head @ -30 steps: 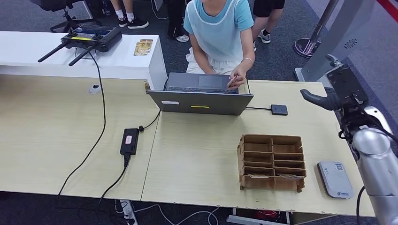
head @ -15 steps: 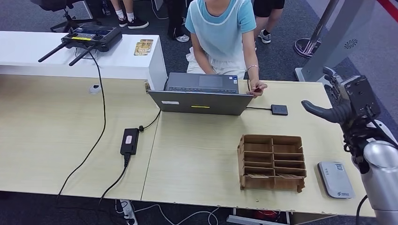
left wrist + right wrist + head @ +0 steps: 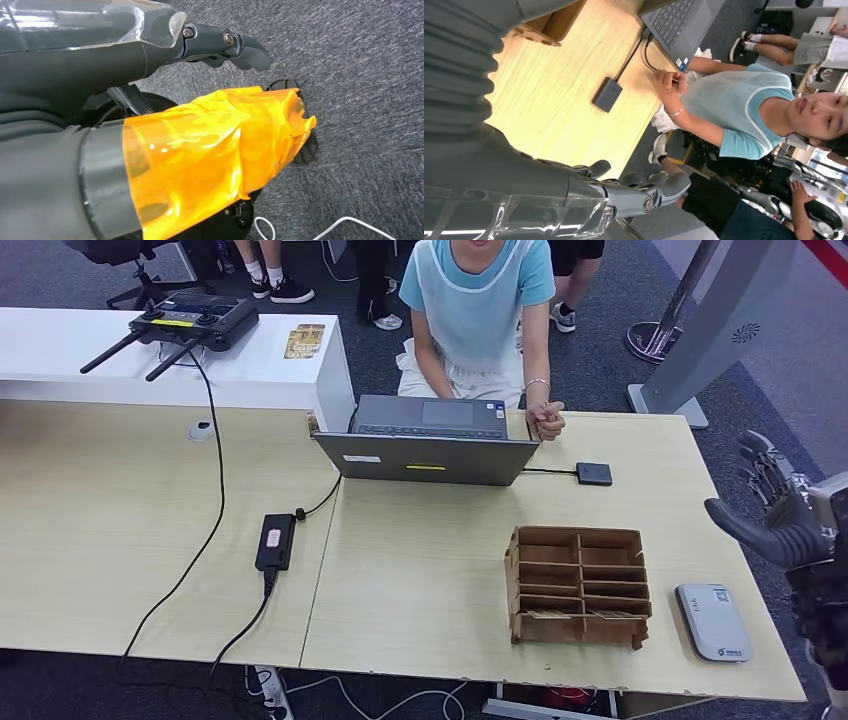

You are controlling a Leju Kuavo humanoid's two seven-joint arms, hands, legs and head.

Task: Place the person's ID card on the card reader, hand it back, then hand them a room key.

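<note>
Empty, spread right robot hand just beyond card reader, apart.

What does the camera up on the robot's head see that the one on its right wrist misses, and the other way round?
The head view alone shows the grey-white card reader, the black power brick and the black remote controller with antennas. The right wrist view alone shows the eyes of the person in the light blue top. Both show the robot's right hand, the pale wooden desk, the grey laptop, the small black square box and the brown cardboard organizer.
</note>
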